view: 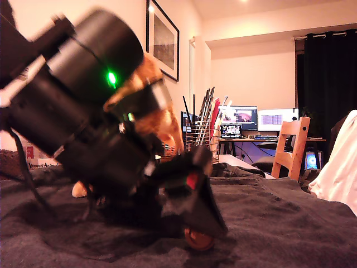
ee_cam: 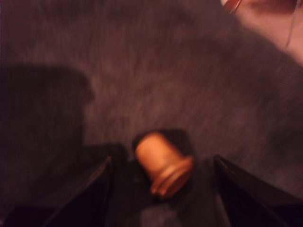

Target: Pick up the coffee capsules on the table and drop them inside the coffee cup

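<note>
Table (view: 290,223): dark fuzzy cloth, soft folds, fills the lower half of the exterior view. Arm (view: 78,106): big, black, motion-blurred, green light on its housing, slanting from about 10 o'clock down toward 5 o'clock in that view. Wire mesh holder (view: 202,137) with upright utensils stands behind the arm, about 1 o'clock from the gripper. Wooden chair (view: 293,148) and lit monitors (view: 240,117) sit far back by a desk.

Gripper (ee_cam: 163,189): low at the cloth, its two dark fingers (ee_cam: 90,194) spread wide apart. Coffee capsule (ee_cam: 163,163): lies on its side on the cloth between the fingers, clear of both, flanged end nearer the camera; looks orange-tan in this light. In the exterior view it shows at the gripper tip (view: 198,239). Coffee cup not made out; arm blocks much of the scene.
</note>
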